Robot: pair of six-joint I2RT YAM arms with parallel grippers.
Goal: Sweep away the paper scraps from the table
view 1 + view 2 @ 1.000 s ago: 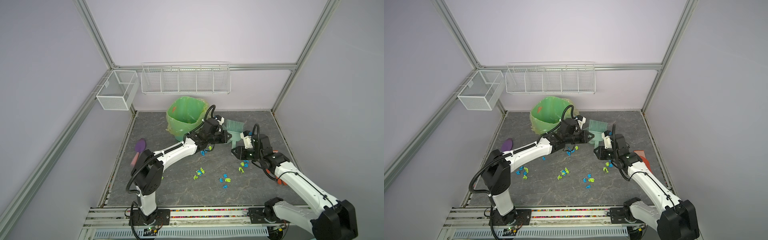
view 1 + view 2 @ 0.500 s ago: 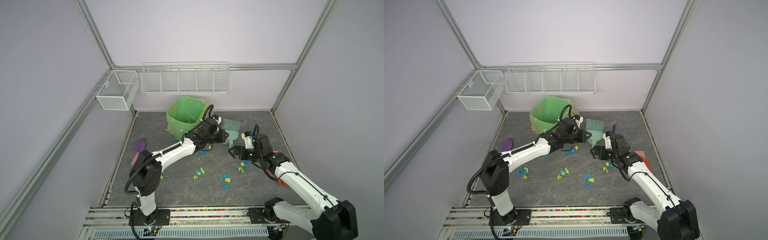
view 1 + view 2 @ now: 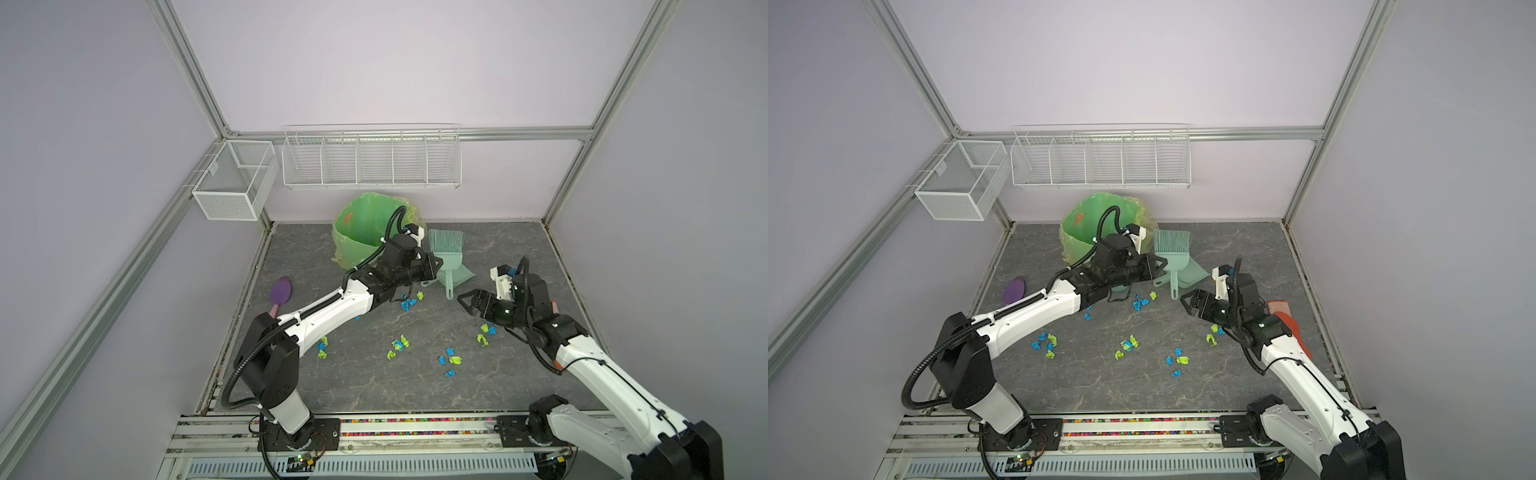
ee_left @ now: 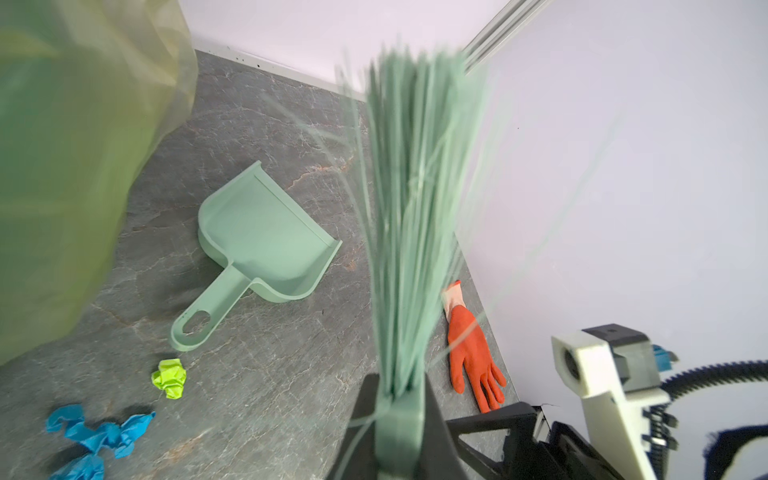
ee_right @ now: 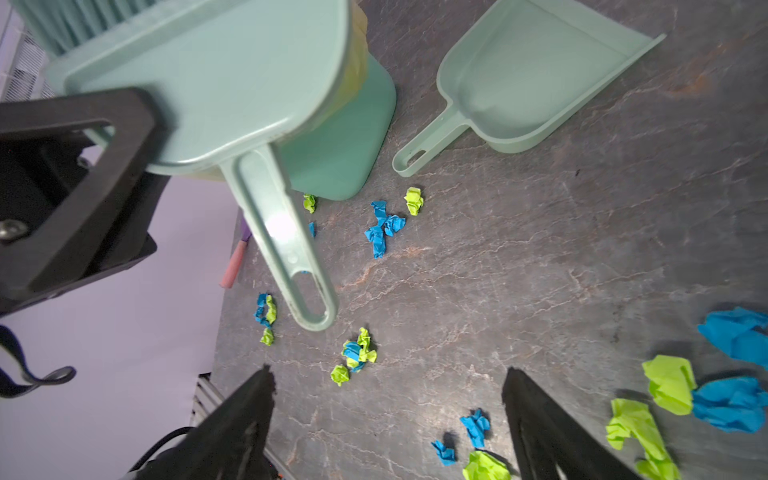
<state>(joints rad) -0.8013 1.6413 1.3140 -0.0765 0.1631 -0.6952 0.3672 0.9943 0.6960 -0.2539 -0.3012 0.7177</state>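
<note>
Dark grey veined table (image 3: 374,395), blue and lime crumpled paper scraps (image 3: 400,344) strewn across its near middle; right gripper (image 3: 468,305), fingers spread and empty, just near-right of the near-pointing handle of the brush, mint plastic dustpan (image 3: 459,272) beyond; left gripper (image 3: 433,266) pinching mint bristle brush (image 3: 445,242)

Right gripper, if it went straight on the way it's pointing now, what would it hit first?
Probably the table, about where a clump of paper scraps lies ahead of the open right gripper. The brush hangs farther on; depth is unclear.
</note>
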